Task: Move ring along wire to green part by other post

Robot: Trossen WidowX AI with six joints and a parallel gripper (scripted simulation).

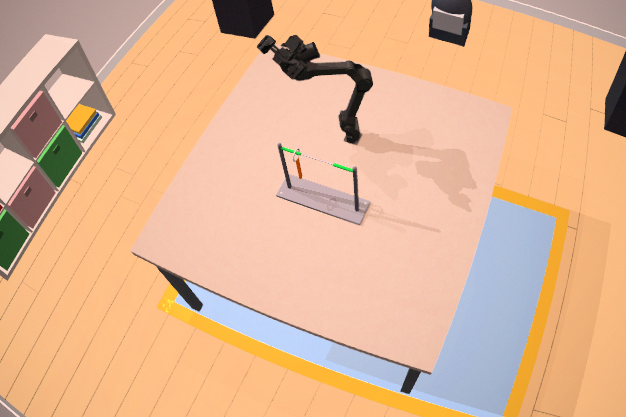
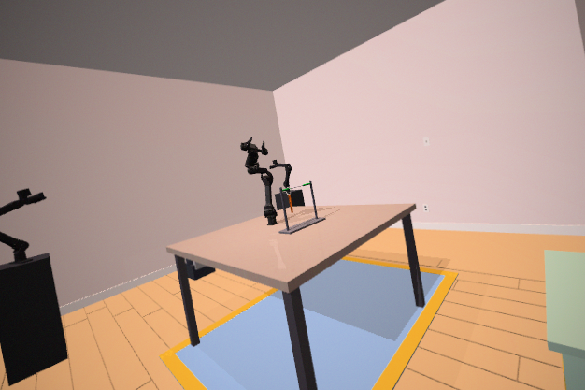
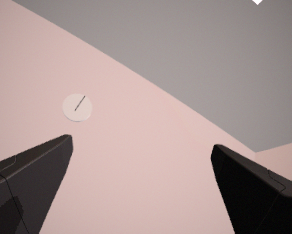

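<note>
clearly, the ring (image 1: 297,159) hangs on the green wire part (image 1: 290,150).

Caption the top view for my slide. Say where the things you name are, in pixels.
An orange-handled ring (image 1: 299,168) hangs on the wire's green part by one post (image 1: 284,169), the arm (image 1: 331,68) raised clear.

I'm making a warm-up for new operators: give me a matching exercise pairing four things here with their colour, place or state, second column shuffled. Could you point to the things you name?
1. handle (image 1: 299,168) (image 2: 291,203)
2. ring (image 1: 293,155)
3. end effector (image 1: 269,50) (image 2: 257,143) (image 3: 144,148)
4. posts (image 1: 355,189) (image 2: 313,201)

A. open
B. dark grey, upright on a base plate (image 1: 323,209) (image 2: 307,224)
C. orange
D. hanging on a green part of the wire (image 1: 317,158) (image 2: 297,186)

Pairs: 1-C, 2-D, 3-A, 4-B
</note>
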